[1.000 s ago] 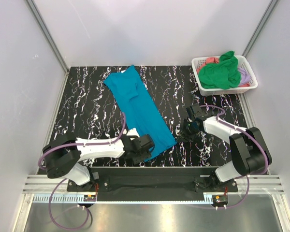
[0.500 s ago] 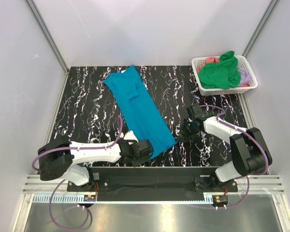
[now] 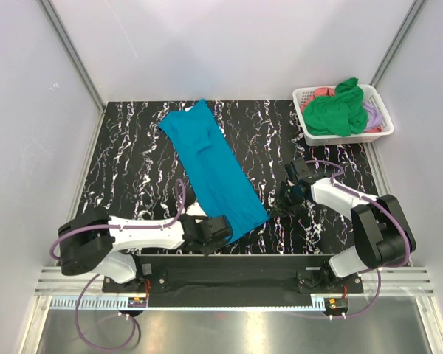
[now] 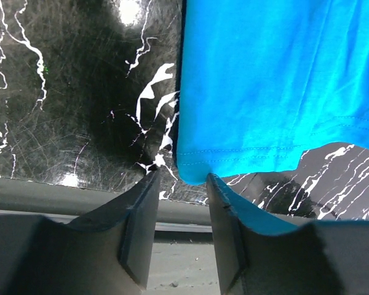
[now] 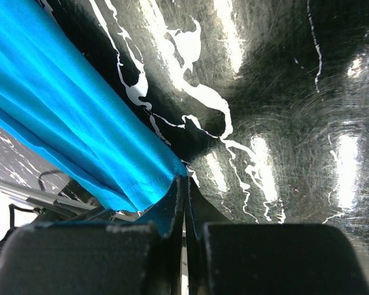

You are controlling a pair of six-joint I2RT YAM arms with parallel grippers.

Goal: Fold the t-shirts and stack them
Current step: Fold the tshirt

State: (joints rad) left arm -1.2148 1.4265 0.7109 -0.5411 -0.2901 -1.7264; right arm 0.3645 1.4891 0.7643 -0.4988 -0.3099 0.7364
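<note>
The teal-blue t-shirt (image 3: 214,166) lies as a long strip slanting from the far middle toward the near edge. My left gripper (image 3: 225,226) is open at the strip's near left corner. In the left wrist view the hem corner (image 4: 194,172) sits just at the open fingertips of the left gripper (image 4: 181,179). My right gripper (image 3: 278,206) is at the near right corner. In the right wrist view the right gripper (image 5: 183,182) is shut with the shirt's corner (image 5: 154,181) running into the tips. The green shirt (image 3: 336,110), coral-pink shirt (image 3: 322,92) and lilac shirt (image 3: 373,113) lie in the basket.
A white lattice basket (image 3: 385,133) stands at the far right corner of the black marbled table (image 3: 133,162). The table's near edge and a metal rail (image 4: 80,196) lie just behind the left fingers. Grey walls close in the left, right and far sides.
My left gripper has shifted slightly left and toward the near edge, staying by the shirt's near left corner. The right arm and the shirt have not moved.
</note>
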